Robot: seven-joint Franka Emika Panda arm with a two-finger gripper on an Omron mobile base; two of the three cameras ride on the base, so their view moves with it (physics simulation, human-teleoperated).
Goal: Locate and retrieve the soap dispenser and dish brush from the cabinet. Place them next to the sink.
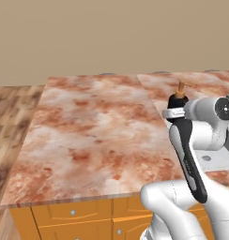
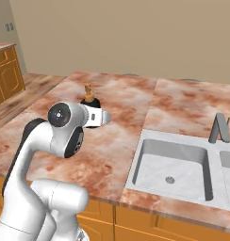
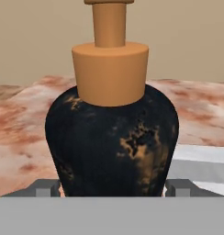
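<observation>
The soap dispenser (image 3: 114, 137), a squat black bottle with an orange pump top, stands upright between my two fingertips (image 3: 46, 187) and fills the hand view. My gripper (image 3: 112, 186) is closed on its wide body, one finger against each side. From the base cameras the soap dispenser (image 1: 176, 100) (image 2: 90, 100) shows just beyond the hand, over the marbled counter to the left of the sink (image 2: 141, 141). I cannot tell whether its base touches the counter. The dish brush and the cabinet are out of view.
The reddish marble counter (image 1: 93, 126) stretches left and forward. An angular grey faucet (image 2: 220, 128) stands behind the sink basin. Orange base cabinet drawers (image 1: 74, 213) run under the counter's front edge. A wooden floor (image 1: 11, 117) lies to the left.
</observation>
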